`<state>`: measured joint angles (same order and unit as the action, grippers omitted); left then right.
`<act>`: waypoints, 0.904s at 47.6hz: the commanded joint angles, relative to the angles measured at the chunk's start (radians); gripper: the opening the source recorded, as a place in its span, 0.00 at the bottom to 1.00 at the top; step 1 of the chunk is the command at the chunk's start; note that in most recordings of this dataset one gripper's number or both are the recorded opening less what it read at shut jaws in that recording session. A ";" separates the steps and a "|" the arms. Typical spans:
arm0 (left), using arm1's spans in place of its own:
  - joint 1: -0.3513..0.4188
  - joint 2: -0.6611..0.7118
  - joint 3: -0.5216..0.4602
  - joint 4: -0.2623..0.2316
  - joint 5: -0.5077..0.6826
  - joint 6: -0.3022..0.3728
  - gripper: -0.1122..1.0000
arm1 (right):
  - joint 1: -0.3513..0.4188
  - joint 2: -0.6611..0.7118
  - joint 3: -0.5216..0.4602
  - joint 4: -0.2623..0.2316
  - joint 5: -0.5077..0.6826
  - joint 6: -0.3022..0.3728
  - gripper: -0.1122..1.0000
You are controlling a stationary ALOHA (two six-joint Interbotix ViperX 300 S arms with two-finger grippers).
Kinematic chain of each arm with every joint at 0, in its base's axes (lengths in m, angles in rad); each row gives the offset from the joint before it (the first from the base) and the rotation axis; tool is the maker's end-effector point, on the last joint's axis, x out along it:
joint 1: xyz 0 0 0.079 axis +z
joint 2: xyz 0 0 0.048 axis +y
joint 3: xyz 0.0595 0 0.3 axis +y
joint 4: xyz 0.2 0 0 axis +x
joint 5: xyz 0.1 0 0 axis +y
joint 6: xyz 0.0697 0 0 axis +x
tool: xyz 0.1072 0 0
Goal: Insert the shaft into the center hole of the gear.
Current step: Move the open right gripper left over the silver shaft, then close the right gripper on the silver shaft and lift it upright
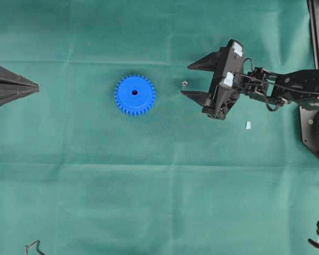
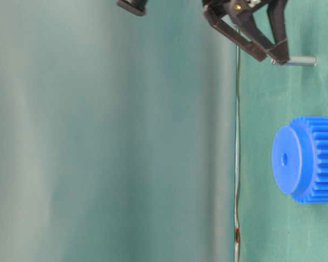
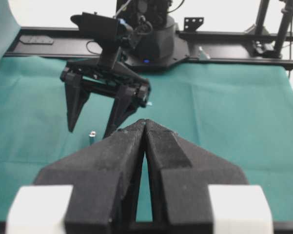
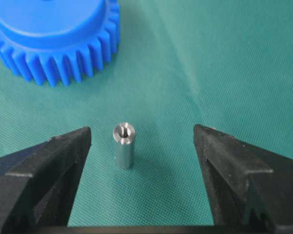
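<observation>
The blue gear (image 1: pixel 135 94) lies flat on the green cloth, its center hole (image 1: pixel 135 92) facing up and empty. The shaft (image 1: pixel 184 83), a small silvery pin, stands upright on the cloth to the gear's right. My right gripper (image 1: pixel 187 79) is open, with a finger on each side of the shaft and touching neither. In the right wrist view the shaft (image 4: pixel 124 146) stands nearer the left finger, with the gear (image 4: pixel 53 39) beyond it. My left gripper (image 1: pixel 36 85) is shut and empty at the far left, well away from the gear.
A pale blue scrap (image 1: pixel 248 125) lies on the cloth under the right arm. The right arm's black base (image 1: pixel 316 122) stands at the right edge. A cable end (image 1: pixel 34 247) pokes in at the bottom left.
</observation>
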<state>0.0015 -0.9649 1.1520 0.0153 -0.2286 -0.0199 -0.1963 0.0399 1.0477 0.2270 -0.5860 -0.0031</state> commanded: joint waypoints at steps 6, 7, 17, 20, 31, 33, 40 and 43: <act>0.002 0.006 -0.023 0.003 -0.006 -0.002 0.10 | -0.002 -0.005 -0.014 0.003 -0.017 0.002 0.81; 0.002 0.008 -0.023 0.003 -0.006 -0.002 0.10 | -0.002 -0.005 -0.014 0.003 -0.017 0.002 0.80; 0.002 0.008 -0.023 0.003 0.000 -0.002 0.10 | 0.025 -0.005 -0.012 -0.008 -0.011 -0.003 0.61; 0.002 0.008 -0.023 0.003 0.002 -0.002 0.10 | 0.032 -0.005 -0.012 -0.012 -0.009 -0.003 0.51; 0.002 0.008 -0.023 0.003 0.012 -0.003 0.10 | 0.037 -0.005 -0.012 -0.012 -0.008 -0.003 0.31; 0.002 0.008 -0.023 0.003 0.012 -0.003 0.10 | 0.035 -0.005 -0.012 -0.012 -0.008 -0.005 0.29; 0.002 0.006 -0.023 0.003 0.012 -0.003 0.10 | 0.035 -0.005 -0.012 -0.011 -0.006 -0.003 0.28; 0.002 0.008 -0.023 0.003 0.012 -0.003 0.10 | 0.035 -0.008 -0.012 -0.008 0.000 -0.003 0.28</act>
<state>0.0015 -0.9649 1.1520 0.0153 -0.2117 -0.0215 -0.1626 0.0445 1.0462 0.2163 -0.5875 -0.0061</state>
